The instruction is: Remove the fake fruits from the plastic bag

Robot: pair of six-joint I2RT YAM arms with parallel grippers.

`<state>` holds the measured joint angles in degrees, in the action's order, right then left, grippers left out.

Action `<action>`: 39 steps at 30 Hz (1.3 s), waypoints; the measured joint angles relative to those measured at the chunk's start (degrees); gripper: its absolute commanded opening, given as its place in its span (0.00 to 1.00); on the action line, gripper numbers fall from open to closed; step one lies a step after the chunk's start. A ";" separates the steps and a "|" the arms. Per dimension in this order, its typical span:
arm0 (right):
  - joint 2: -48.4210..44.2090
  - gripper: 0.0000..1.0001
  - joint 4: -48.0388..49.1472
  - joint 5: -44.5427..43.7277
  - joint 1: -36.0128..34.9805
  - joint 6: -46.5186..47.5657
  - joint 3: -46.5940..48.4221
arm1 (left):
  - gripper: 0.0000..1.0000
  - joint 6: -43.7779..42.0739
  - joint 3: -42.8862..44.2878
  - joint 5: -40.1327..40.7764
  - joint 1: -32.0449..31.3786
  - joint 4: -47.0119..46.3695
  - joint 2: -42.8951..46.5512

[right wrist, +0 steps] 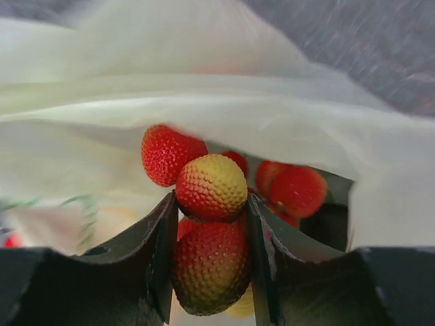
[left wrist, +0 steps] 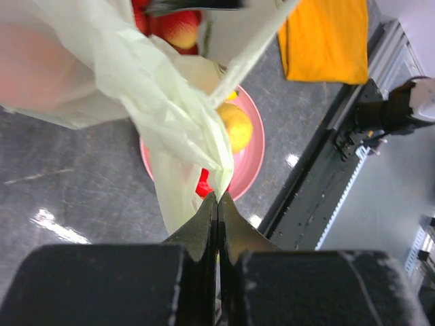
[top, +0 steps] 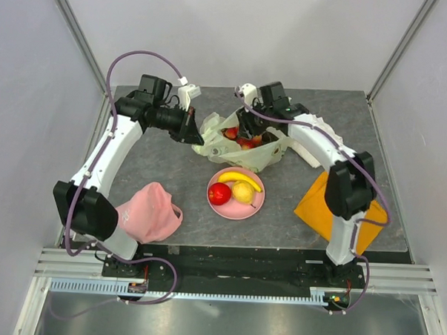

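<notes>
- Berries are what I am after: the berry cluster (right wrist: 207,265) sits between the two fingers of my right claw (right wrist: 211,198), inside the mouth of the plastic bag (top: 265,158).
- My right claw is gripping that cluster. Its fingers press on the bumpy berries from both sides, so I think they will come along when I lift.
- My left claw (left wrist: 217,198) is pinched tight shut on a fold of the bag's thin edge. I hold it up so the mouth gapes and my other arm has room to reach in.
- The bag lies on the worktop (top: 281,214), just behind the pink plate (top: 255,206). I cannot tell if it touches the rim.
- On the plate lie a banana (top: 240,178), a red apple (top: 219,193) and a yellow round fruit (top: 242,191), all close together. The plate looks like the home for fruit that is out, so I guess the berries belong there too.
- More red fruits (right wrist: 299,190) show in the bag behind the cluster, so the job is not done.
- An orange cloth (top: 322,209) lies to the right of the plate, out of my way.
- The bag is thin and may cling to the berries and ride up with them. That is why my left claw must hold on firmly.
</notes>
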<state>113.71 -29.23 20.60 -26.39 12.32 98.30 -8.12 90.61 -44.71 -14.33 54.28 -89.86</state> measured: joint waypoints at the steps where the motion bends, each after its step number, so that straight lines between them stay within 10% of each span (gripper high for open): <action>1: -2.64 0.03 -0.20 0.39 0.00 0.13 -0.42 | 0.02 0.09 1.05 0.48 0.00 -0.26 -0.66; 39: -29.90 0.11 6.10 28.46 -9.64 -18.82 -3.08 | 0.02 1.68 11.85 6.78 0.11 -2.08 -9.86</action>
<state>83.81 -23.14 49.06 -36.03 -6.50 95.22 -6.44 102.45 -37.93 -14.22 52.21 -99.72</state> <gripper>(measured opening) 0.470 0.023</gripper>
